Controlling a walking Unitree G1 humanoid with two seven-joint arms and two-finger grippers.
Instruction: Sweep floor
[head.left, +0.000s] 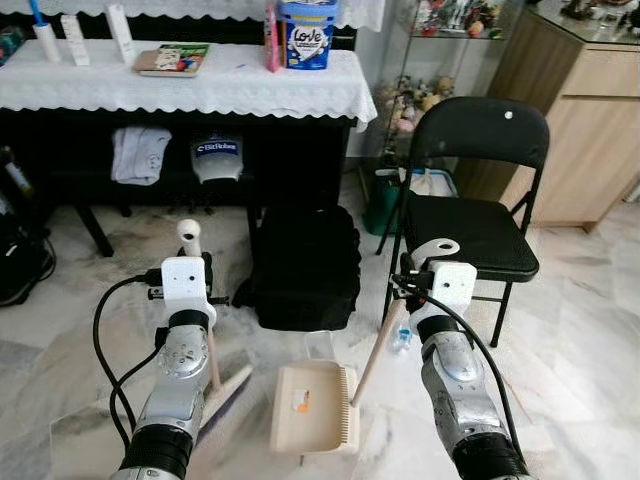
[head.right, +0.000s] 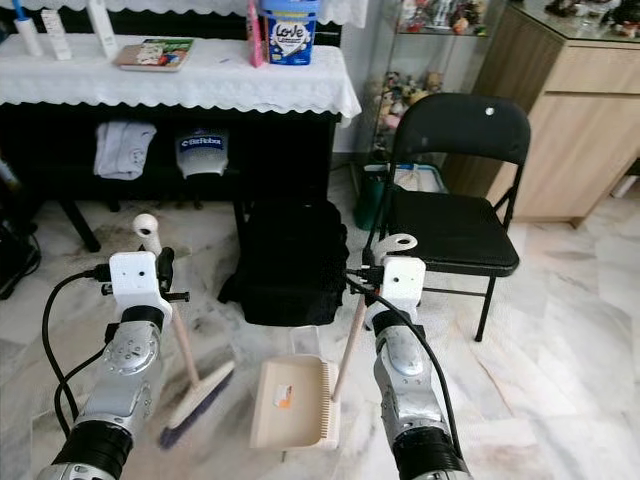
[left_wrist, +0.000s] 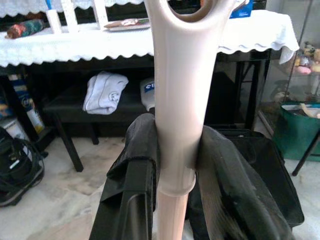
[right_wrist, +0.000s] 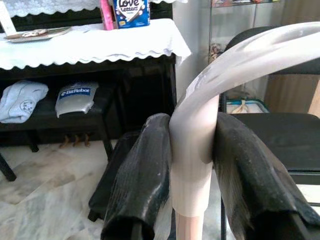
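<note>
Clamping the cream plastic broom handle (left_wrist: 176, 100), left gripper (left_wrist: 175, 170) has both fingers pressed to its sides; long axis near upright, bristle head (head.right: 198, 400) down on the marble floor (head.right: 560, 340). Right gripper (right_wrist: 192, 165) likewise grips the one cream long-handled dustpan (head.right: 290, 402), pan flat, mouth seemingly facing the broom. Behind: one black backpack (head.left: 305, 265), one black folding chair (head.left: 470, 200), one white-clothed table (head.left: 180, 85).

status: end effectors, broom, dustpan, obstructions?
Left end effector shut on beige plastic broom. Right end effector shut on beige long-handled dustpan. Black backpack ahead.
</note>
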